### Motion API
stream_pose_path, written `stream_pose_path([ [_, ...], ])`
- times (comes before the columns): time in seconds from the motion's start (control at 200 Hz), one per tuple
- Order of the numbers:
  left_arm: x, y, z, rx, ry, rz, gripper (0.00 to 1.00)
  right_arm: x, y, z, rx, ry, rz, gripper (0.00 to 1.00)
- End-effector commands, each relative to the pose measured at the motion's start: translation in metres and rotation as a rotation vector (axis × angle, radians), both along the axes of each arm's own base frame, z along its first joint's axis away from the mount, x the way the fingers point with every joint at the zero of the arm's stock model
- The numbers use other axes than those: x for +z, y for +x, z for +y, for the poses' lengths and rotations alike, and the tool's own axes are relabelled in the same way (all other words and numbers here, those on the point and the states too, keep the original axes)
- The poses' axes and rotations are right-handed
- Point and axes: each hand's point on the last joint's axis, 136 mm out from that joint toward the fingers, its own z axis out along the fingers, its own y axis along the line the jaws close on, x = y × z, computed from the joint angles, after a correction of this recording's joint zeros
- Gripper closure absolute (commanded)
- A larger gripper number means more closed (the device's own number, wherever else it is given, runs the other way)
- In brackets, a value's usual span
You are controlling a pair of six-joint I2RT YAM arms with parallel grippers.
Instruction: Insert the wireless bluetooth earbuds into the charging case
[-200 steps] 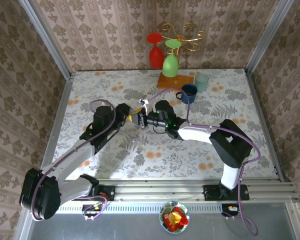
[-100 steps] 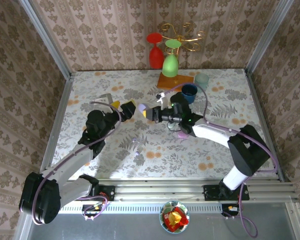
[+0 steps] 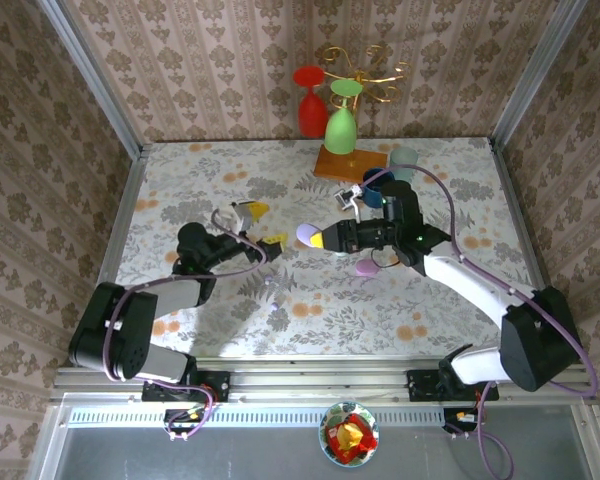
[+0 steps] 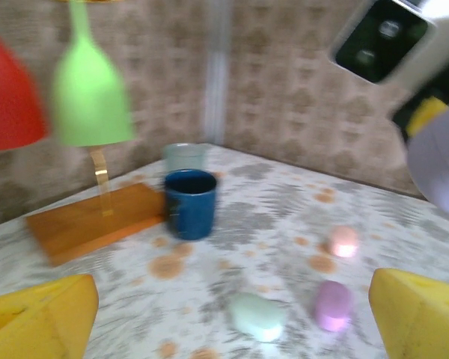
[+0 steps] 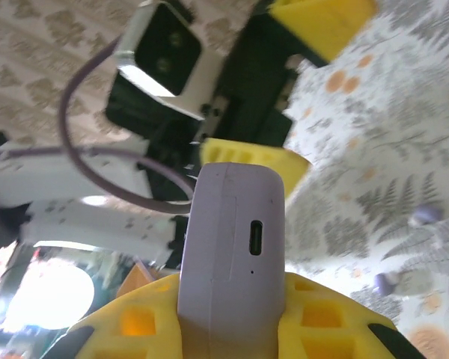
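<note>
- Left gripper: has released and drawn back, fingers now spread wide
- Right gripper: alone pinches the lilac charging case aloft (handover apparently complete)
- Earbuds: lying on the table, none yet inserted

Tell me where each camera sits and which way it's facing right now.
Top external: above and behind the arms, looking down on the table; both show, left fingers open, right fingers gripping the lilac case.
Left wrist: low over the table, facing the blue cup and far wall; left fingers at the bottom corners.
Right wrist: looks along the right fingers at the lilac case, left fingers beyond.
Shared: top and left wrist both catch the blue cup.
</note>
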Motion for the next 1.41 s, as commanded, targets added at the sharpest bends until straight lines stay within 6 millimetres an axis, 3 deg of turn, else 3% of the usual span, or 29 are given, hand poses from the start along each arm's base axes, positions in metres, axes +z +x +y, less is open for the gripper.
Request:
stream_pose_path([
  [0.0, 0.025, -0.05, -0.02, -0.295, -0.005, -0.203, 0.08, 0.022, -0.028, -0.002, 0.146, 0.055, 0.019, 0.98],
  [0.13, 0.025, -0.071, -0.034, -0.412, 0.003, -0.252, 0.11, 0.025, -0.03, 0.001, 0.186, 0.073, 0.063, 0.99],
  [0.255, 0.029, -0.073, -0.039, -0.448, 0.004, -0.286, 0.16, 0.029, -0.03, 0.005, 0.227, 0.099, 0.093, 1.0],
  [0.285, 0.03, -0.082, -0.046, -0.483, 0.0, -0.296, 0.17, 0.024, -0.027, 0.007, 0.231, 0.096, 0.108, 1.0],
  [0.665, 0.042, -0.095, -0.048, -0.563, -0.004, -0.346, 0.31, 0.012, -0.025, 0.012, 0.266, 0.084, 0.165, 1.0],
  [0.76, 0.041, -0.097, -0.049, -0.58, -0.003, -0.337, 0.41, 0.011, -0.026, 0.013, 0.268, 0.083, 0.166, 1.0],
  [0.82, 0.041, -0.097, -0.049, -0.585, -0.003, -0.335, 0.53, 0.011, -0.026, 0.014, 0.269, 0.08, 0.172, 1.0],
  [0.89, 0.042, -0.098, -0.05, -0.587, -0.005, -0.33, 0.67, 0.01, -0.024, 0.015, 0.261, 0.075, 0.176, 0.97],
  [1.015, 0.047, -0.096, -0.051, -0.586, -0.011, -0.309, 0.76, 0.008, -0.02, 0.016, 0.237, 0.064, 0.186, 0.91],
  [1.18, 0.053, -0.081, -0.05, -0.463, -0.033, -0.29, 0.79, 0.01, -0.004, 0.015, 0.124, 0.038, 0.169, 0.56],
  [1.265, 0.055, -0.073, -0.047, -0.394, -0.049, -0.245, 0.84, 0.009, 0.005, 0.013, 0.052, 0.025, 0.159, 0.55],
  [1.4, 0.055, -0.074, -0.047, -0.386, -0.06, -0.202, 0.83, 0.012, 0.016, 0.011, -0.013, 0.056, 0.155, 0.58],
])
